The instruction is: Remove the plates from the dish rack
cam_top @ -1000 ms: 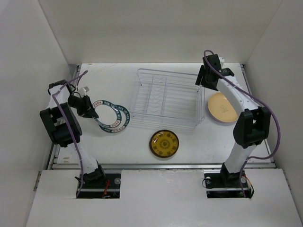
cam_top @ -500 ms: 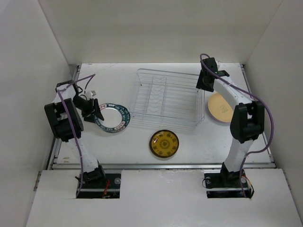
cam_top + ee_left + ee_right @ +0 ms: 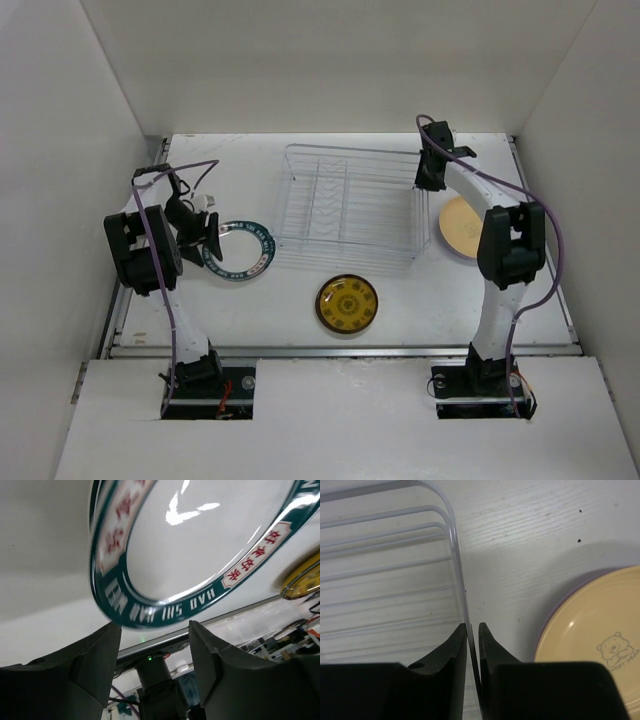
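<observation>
Overall, white walls (image 3: 330, 70) flank the table (image 3: 290, 310) holding the dish rack (image 3: 345, 205)

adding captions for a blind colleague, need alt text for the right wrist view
The right hand is closed on the dish rack's rim wire. Beside it, a tan plate with a bear print lies on the white table.

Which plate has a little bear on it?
The tan plate, lying right of the dish rack. A small bear is printed on it. The teal-rimmed plate has lettering, and the brown plate a yellow pattern.
</observation>
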Available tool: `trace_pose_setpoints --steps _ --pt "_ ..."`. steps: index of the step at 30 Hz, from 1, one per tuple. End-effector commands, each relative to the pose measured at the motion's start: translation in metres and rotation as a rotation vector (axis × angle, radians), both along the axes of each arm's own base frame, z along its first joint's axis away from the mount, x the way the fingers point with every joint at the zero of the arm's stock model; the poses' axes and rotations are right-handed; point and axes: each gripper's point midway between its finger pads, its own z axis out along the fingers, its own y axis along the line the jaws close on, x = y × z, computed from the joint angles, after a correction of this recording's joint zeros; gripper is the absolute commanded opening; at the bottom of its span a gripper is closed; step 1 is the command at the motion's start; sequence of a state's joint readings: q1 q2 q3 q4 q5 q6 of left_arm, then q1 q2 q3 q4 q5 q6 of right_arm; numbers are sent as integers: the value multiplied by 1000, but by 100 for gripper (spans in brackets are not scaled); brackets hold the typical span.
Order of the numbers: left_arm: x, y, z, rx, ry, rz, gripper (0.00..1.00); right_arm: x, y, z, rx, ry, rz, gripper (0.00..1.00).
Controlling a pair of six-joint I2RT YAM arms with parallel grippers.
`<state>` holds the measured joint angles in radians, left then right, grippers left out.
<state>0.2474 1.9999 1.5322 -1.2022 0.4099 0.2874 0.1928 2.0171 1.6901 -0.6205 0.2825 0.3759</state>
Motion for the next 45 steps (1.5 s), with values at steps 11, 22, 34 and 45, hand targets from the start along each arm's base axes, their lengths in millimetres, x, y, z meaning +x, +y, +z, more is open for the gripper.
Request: trace_pose_setpoints --steps 11,22,34,45 --pt "9 15 27 117 -21 -48 64 69 3 56 -50 -214 18 0" --pt "14 16 46 137 -90 -35 64 89 -1 75 -138 -264 84 40" --pt "24 25 106 260 -347 66 64 4 -4 215 -17 -503 86 100" --pt "14 84 187 668 -583 384 65 -170 -68 308 -25 -717 -126 100"
